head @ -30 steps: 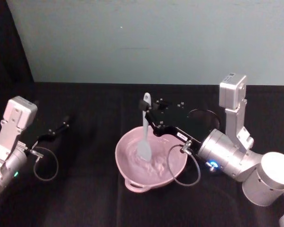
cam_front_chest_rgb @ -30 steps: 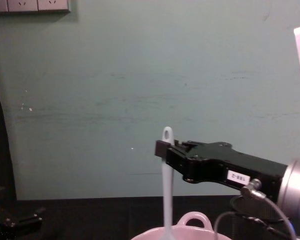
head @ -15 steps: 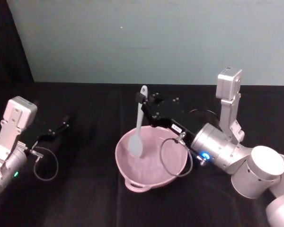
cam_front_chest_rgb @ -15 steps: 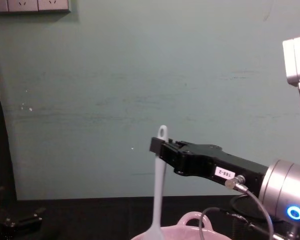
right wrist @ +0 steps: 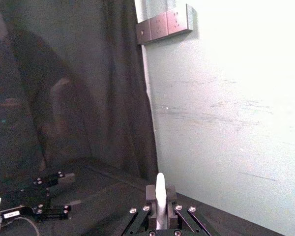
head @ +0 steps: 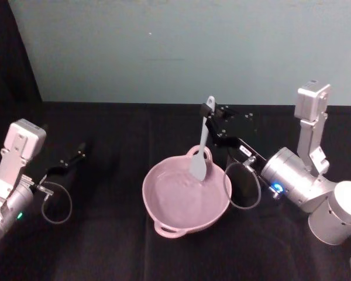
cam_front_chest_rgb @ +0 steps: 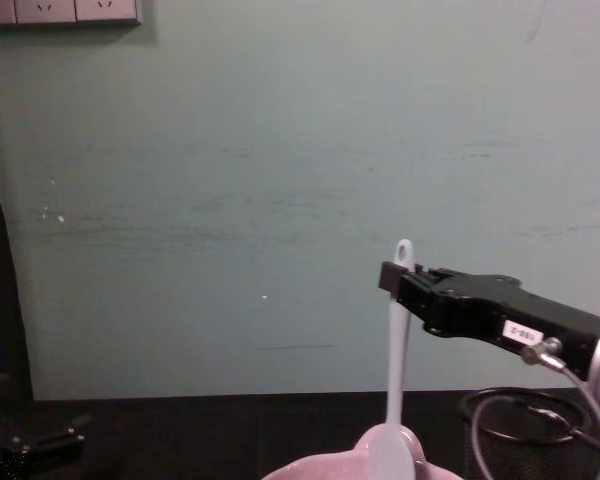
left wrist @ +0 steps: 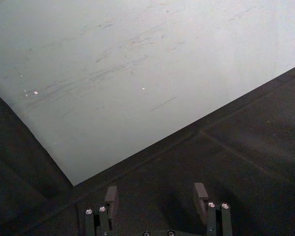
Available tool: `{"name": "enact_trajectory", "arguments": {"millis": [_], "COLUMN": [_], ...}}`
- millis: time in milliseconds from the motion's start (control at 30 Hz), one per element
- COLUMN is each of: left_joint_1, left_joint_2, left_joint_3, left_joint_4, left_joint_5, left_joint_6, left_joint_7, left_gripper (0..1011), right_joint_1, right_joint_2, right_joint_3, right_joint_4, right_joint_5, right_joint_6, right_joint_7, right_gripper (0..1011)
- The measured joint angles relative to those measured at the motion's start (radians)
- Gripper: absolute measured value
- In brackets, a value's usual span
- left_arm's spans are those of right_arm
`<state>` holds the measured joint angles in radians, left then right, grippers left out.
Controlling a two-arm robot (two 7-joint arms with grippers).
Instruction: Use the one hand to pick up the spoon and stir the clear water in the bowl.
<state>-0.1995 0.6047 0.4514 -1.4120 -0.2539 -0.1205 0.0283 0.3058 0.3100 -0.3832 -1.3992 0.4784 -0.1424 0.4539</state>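
Note:
The pale pink bowl [head: 164, 205] sits mid-table with water in it, its loop handle on the far rim; the rim [cam_front_chest_rgb: 315, 470] just shows in the chest view. My right gripper [head: 210, 121] [cam_front_chest_rgb: 393, 281] is shut on the upper handle of the white spoon [head: 200, 157] [cam_front_chest_rgb: 393, 350]. The spoon hangs nearly upright, its blade over the bowl's far rim by the loop handle. In the right wrist view the spoon's handle [right wrist: 160, 194] stands up between the pads. My left gripper [head: 76, 157] [left wrist: 156, 196] rests open at the far left, holding nothing.
A black wire-mesh cup [cam_front_chest_rgb: 525, 440] stands just right of the bowl, under my right gripper. A grey cable loop [head: 241, 186] hangs from the right wrist beside the bowl. A pale green wall [cam_front_chest_rgb: 280, 150] closes off the back of the black table.
The right gripper swept the spoon from the bowl's middle slightly left, then across to the far rim. The blade now sits higher. The left arm has not moved.

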Motion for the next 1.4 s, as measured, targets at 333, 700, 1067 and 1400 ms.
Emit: {"name": "enact_trajectory", "arguments": {"millis": [333,700,1067,1400], "left_joint_1": [0.0,0.0,0.0,0.0], "left_joint_2": [0.0,0.0,0.0,0.0], "left_joint_3": [0.0,0.0,0.0,0.0], "left_joint_4": [0.0,0.0,0.0,0.0], "left_joint_5": [0.0,0.0,0.0,0.0], "left_joint_6": [0.0,0.0,0.0,0.0], "left_joint_7": [0.0,0.0,0.0,0.0], "left_gripper": [1005,1005,1005,1005], "right_joint_1": [-0.037,-0.059,-0.024,0.019], "right_joint_2": [0.021,0.016,-0.025,-0.044], "right_joint_3": [0.0,-0.063,-0.075,-0.048], "right_joint_4": [-0.048,-0.103,-0.056,0.033], "right_joint_5": [-0.028,-0.039,-0.016,-0.012], "right_joint_6": [0.012,0.029,0.007,0.001], "right_joint_7": [0.007,0.054,0.063,0.036], "right_gripper": [124,124,124,124]}}
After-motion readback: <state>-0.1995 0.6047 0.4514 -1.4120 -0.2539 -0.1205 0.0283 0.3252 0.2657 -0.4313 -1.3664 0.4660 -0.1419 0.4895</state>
